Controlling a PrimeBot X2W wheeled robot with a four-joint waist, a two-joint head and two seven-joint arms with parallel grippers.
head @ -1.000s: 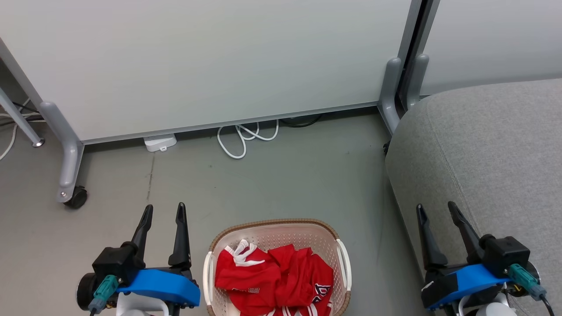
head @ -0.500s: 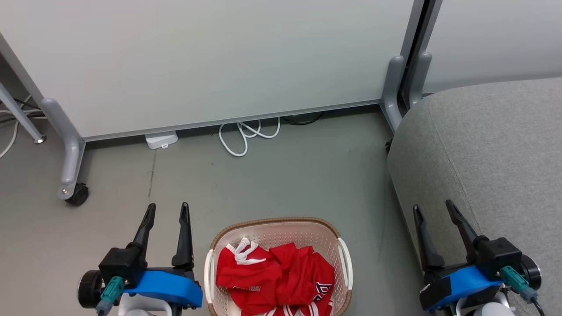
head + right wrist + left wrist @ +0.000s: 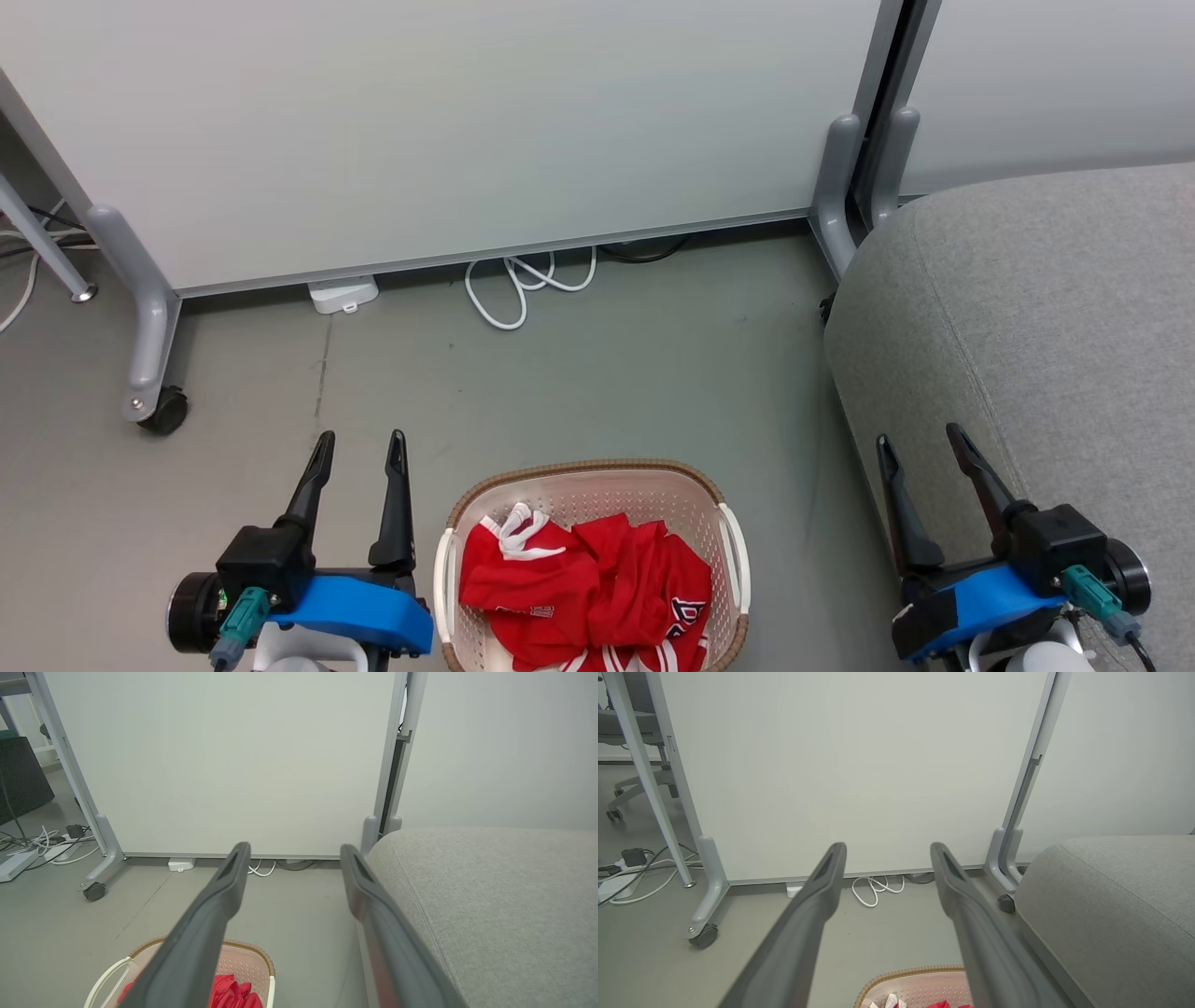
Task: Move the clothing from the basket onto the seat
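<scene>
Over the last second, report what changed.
The head camera shifted slightly, so the whole picture slid. The left claw and right claw edged slightly toward the basket, both open, holding nothing. The clothing stays in the basket.

No text is fully legible. Dark lettering edged in white is noted on the red clothing, close to the basket's right wall. It is creased and cut off by folds, so no letter is made out with certainty.
</scene>
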